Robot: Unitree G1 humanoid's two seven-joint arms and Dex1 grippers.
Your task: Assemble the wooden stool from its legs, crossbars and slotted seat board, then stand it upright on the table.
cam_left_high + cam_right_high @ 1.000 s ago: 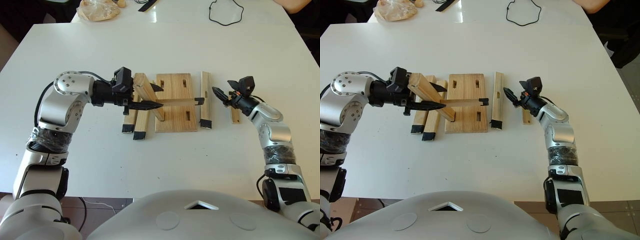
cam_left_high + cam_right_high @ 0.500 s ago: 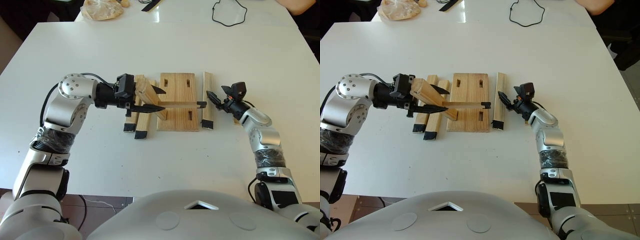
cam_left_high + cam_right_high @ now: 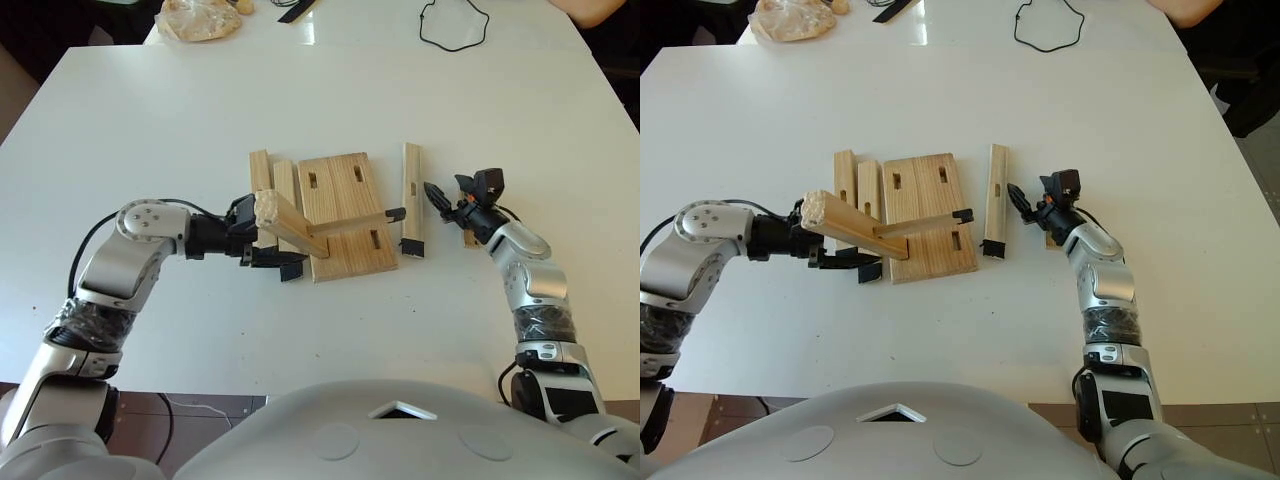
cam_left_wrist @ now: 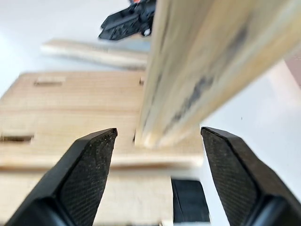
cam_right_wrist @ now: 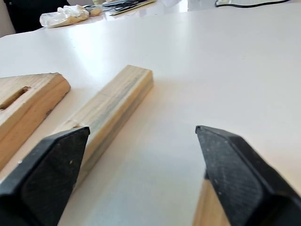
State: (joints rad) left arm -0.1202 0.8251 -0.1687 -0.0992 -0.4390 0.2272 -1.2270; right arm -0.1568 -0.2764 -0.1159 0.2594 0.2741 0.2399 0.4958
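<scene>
Two legs (image 3: 261, 172) lie just beside the board's (image 3: 345, 200) left edge. Left gripper (image 4: 159, 136) around a raised leg (image 3: 288, 226), grip cannot be told. Right gripper (image 3: 436, 196) spread, bare table (image 3: 150, 120) behind.

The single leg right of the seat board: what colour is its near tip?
The tip is black; left eye view.

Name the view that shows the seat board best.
The left eye view: almost all of the seat board shows from above; the right eye view matches. The left wrist view has it partly behind the leg; the right wrist view catches one corner.
</scene>
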